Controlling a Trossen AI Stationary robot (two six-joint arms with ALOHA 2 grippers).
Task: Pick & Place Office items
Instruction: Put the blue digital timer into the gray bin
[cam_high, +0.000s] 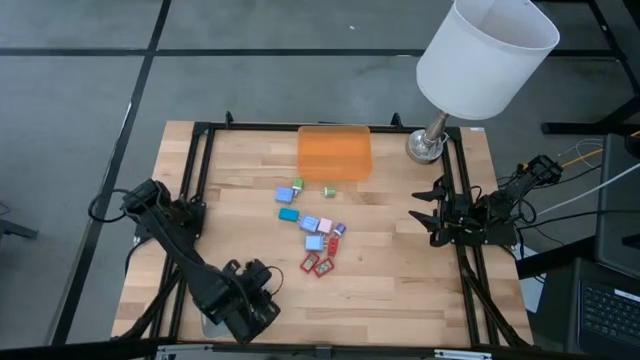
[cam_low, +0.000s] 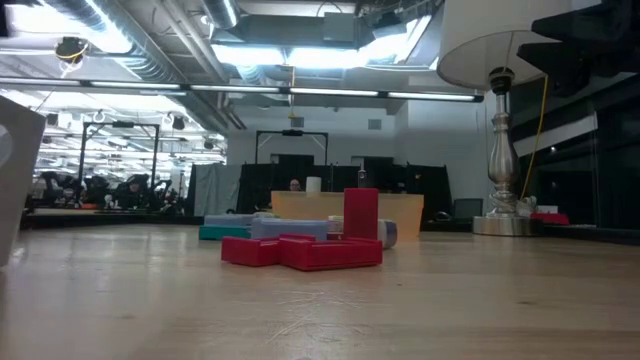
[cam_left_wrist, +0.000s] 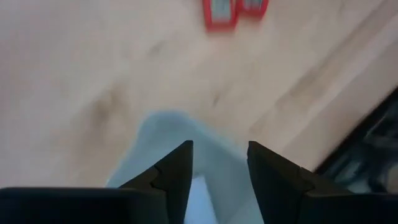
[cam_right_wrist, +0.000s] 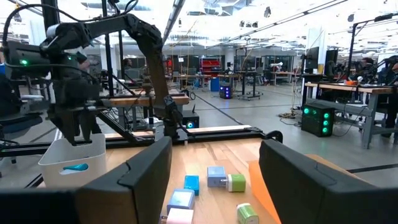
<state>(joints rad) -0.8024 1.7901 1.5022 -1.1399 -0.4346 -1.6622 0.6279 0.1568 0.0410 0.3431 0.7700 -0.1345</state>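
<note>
One arm is at work: the left gripper (cam_high: 262, 300) hangs at the near left corner of the table (cam_high: 400, 290), right over the pale rounded tray (cam_right_wrist: 73, 155), with its fingers (cam_left_wrist: 176, 171) a small way apart and nothing between them; the right wrist view shows a blue piece (cam_right_wrist: 75, 167) lying inside that tray. So the step in hand looks like the drop-off end of a pick and place, with the jaws parting over the tray, though whether that blue piece came from this gripper I cannot tell. Next out, the rest of the office items (cam_high: 312, 228) sit in a loose cluster at mid table: two red flat pieces (cam_low: 300, 250) nearest, then pink and light blue blocks, a purple one, a teal piece, and a green and blue one farthest. All are well apart from the tray. Beyond them the orange tray (cam_high: 334, 152) sits at the far edge, looking empty, and a lamp (cam_high: 480, 60) stands at the far right corner. The right gripper (cam_high: 428, 212) waits at the right edge, jaws part open, holding nothing. The next move probably calls for lifting the left arm clear of the tray rim, swinging to the cluster, and opening wider before coming down.
</note>
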